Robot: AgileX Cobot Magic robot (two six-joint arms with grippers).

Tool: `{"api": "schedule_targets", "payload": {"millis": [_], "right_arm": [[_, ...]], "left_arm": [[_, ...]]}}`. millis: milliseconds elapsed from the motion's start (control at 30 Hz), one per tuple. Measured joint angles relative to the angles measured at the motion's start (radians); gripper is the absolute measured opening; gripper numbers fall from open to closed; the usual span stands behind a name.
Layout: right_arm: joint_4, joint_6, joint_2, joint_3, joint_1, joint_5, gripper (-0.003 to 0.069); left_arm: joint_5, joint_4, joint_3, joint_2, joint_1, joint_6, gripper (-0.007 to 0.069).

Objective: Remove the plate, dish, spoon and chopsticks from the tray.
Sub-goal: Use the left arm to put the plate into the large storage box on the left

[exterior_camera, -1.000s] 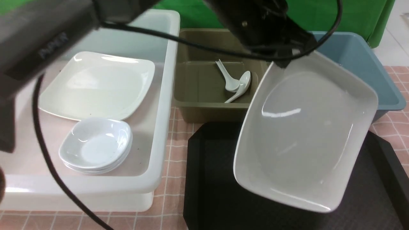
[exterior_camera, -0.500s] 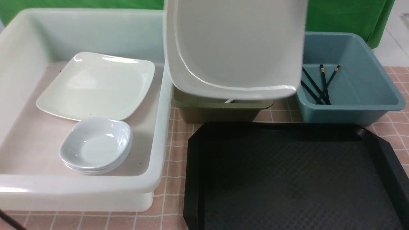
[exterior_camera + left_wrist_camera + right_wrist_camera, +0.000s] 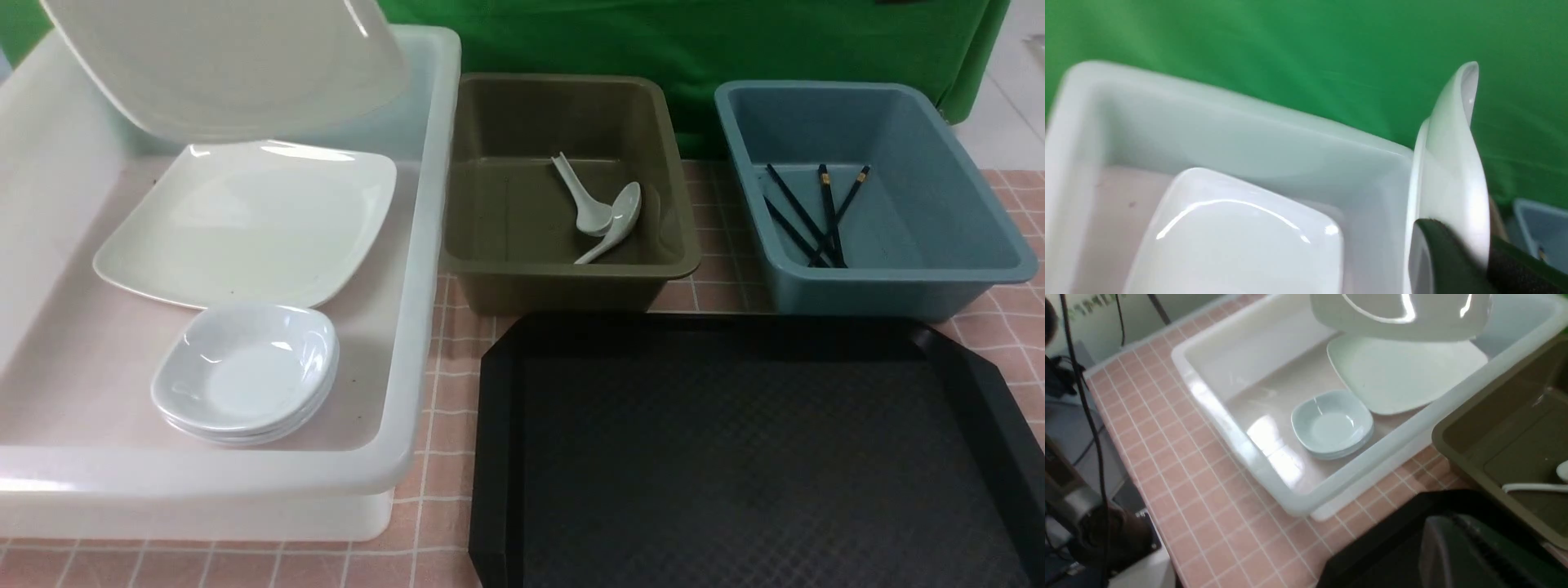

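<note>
My left gripper (image 3: 1470, 245) is shut on the rim of the cream-white plate (image 3: 229, 65), which hangs tilted above the back of the white tub (image 3: 424, 245). The right wrist view shows that plate (image 3: 1400, 310) over a second plate (image 3: 245, 220) lying flat in the tub. Small bluish dishes (image 3: 245, 371) are stacked at the tub's front. Two white spoons (image 3: 608, 216) lie in the olive tub (image 3: 571, 269). Black chopsticks (image 3: 816, 216) lie in the blue tub (image 3: 898, 278). The black tray (image 3: 735, 457) is bare. My right gripper (image 3: 1447, 526) is shut and empty over the tray's corner.
The olive and blue tubs stand behind the tray, and the white tub to its left, on a pink checked cloth (image 3: 441, 457). A green curtain (image 3: 653, 41) hangs at the back. Neither arm shows in the front view.
The left arm has swung the plate leftward, from above the tray, past the olive tub, to above the white tub. The arm has left the front view.
</note>
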Motion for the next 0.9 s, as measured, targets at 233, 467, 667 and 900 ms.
{"api": "schedule_targets", "payload": {"millis": [233, 467, 667, 900], "right_arm": [[-0.12, 0.058, 0.09, -0.013, 0.119, -0.042, 0.003], [-0.131, 0.067, 0.1, -0.013, 0.127, -0.065, 0.003], [-0.132, 0.068, 0.101, -0.013, 0.127, -0.076, 0.003], [-0.132, 0.078, 0.108, -0.013, 0.127, -0.079, 0.003]], "left_arm": [[-0.262, -0.032, 0.261, -0.024, 0.012, -0.035, 0.0016], [-0.436, -0.076, 0.542, -0.026, 0.008, -0.036, 0.0017], [-0.632, -0.184, 0.73, -0.026, -0.024, -0.032, 0.0018], [-0.728, -0.248, 0.763, -0.018, -0.073, 0.013, 0.0018]]}}
